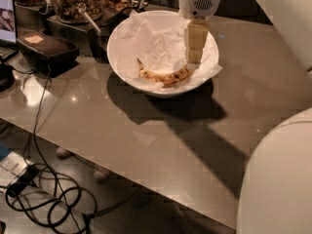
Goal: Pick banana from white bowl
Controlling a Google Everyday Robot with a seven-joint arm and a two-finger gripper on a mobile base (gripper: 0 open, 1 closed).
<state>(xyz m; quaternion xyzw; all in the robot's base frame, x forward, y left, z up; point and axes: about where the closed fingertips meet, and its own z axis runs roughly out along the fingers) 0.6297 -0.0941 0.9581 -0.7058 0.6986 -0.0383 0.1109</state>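
- Banana [164, 76] and gripper [194, 58]: the fruit lies in the near half of the white bowl [118, 65], curving from left to right. The gripper hangs straight down above the bowl, its tip well above and slightly beyond the fruit's right end. Whether the gripper is open or closed cannot be told from this view.
- Step in hand (judgement): final approach before the grasp. The tip appears to sit above the extreme right end of the fruit, so a small shift left, toward the thicker middle, would likely give a surer hold. The closing direction should cross the fruit's long axis.
- Handling (judgement): the skin is heavily browned, which suggests soft flesh; light closing force and a straight vertical lift are advisable.
- Lining: crumpled white paper [155, 39] covers the bowl's far side and spills over the right rim. It could be pinched along with the fruit or dragged out on the lift.
- Bowl wall: the near right rim stands below the gripper and would limit sideways travel once the gripper is inside the bowl.
- Surroundings: the bowl rests on a grey table [146, 135]. A glass jar [73, 1] of nuts stands at far left and a black box [46, 52] at left, both well apart from the gripper. Cables [46, 204] lie on the floor, near left.
- Obstruction: nothing outside the bowl stands in the lift path.
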